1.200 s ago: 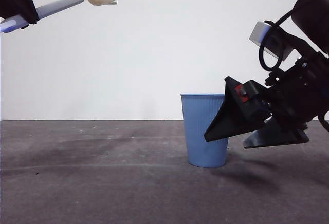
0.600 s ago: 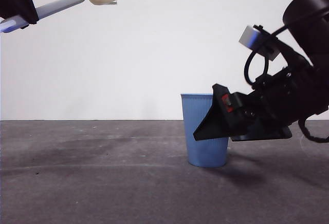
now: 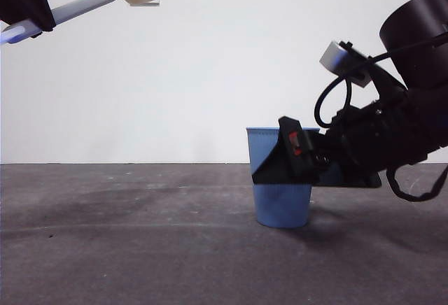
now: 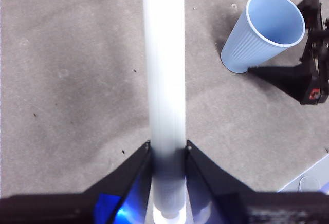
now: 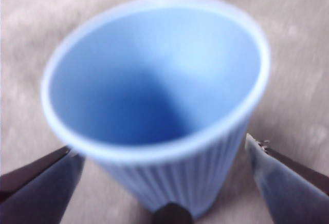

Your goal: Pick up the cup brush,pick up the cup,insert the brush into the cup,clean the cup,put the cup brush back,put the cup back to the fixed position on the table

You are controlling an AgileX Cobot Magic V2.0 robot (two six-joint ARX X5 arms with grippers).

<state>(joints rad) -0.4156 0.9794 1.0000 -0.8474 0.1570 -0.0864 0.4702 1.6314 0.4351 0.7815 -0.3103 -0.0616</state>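
Around cup (image 3: 281, 193), right gripper (image 3: 280, 165) closer, seemingly untouched.

Close in on the cup (image 5: 159, 116), which fills nearly the whole frame, blurred, its pale rim ringing a deep blue hollow and its ribbed wall tapering down. The right claw (image 5: 164, 175) straddles it, jaws spread wide, one dark tip on either side just below the rim. Neither tip clearly touches the wall. Grey worktop (image 5: 298, 44) shows behind.
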